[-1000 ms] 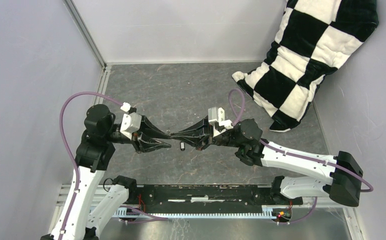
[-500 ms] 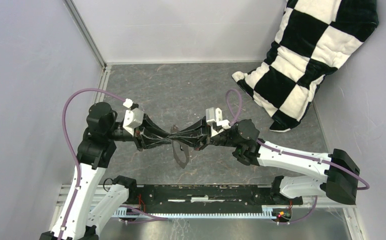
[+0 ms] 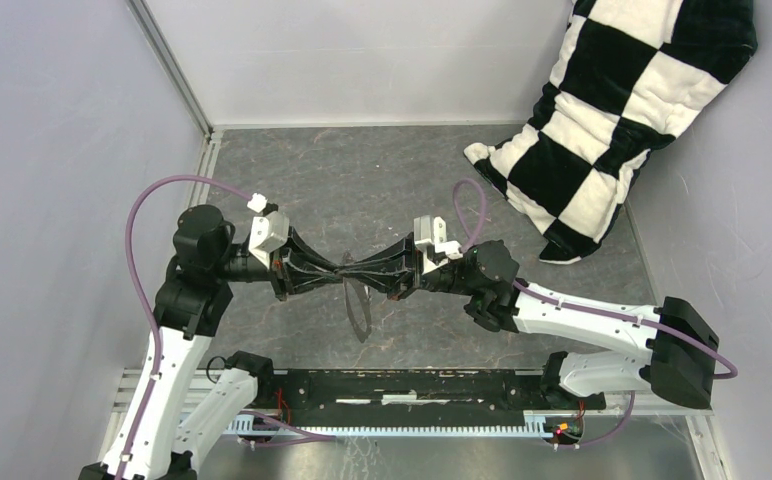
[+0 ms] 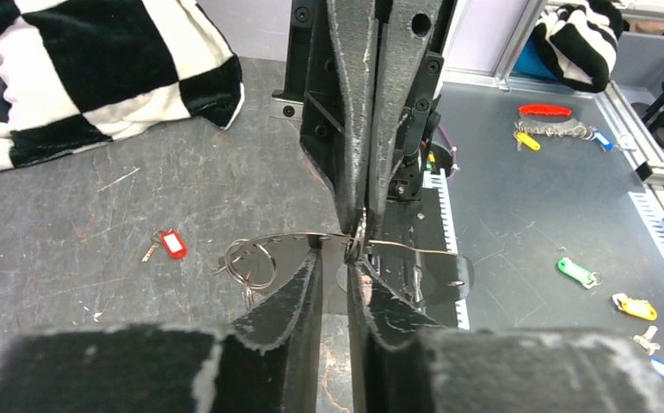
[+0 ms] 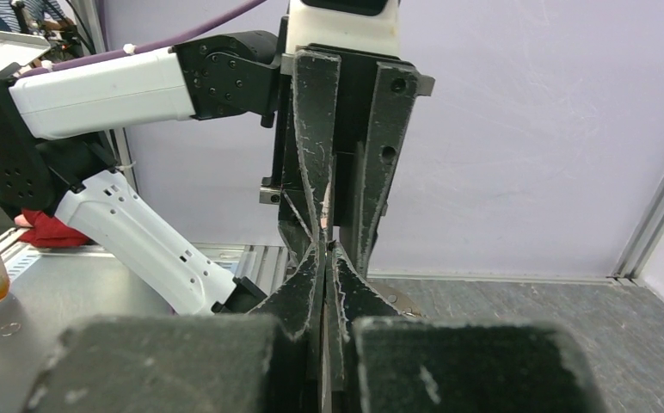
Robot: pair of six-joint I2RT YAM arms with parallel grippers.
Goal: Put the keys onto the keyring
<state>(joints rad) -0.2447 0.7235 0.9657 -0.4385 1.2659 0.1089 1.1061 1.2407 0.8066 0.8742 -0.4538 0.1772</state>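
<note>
Left pincer [image 3: 338, 271] closed on keyring [image 4: 423, 252], far from walls [image 3: 62, 150].

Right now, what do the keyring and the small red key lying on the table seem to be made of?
The keyring is apparently thin metal, bare grey and shiny: it catches light along its band. The red key has a head that looks like glossy plastic with a pale label; its blade is too small to judge.
</note>
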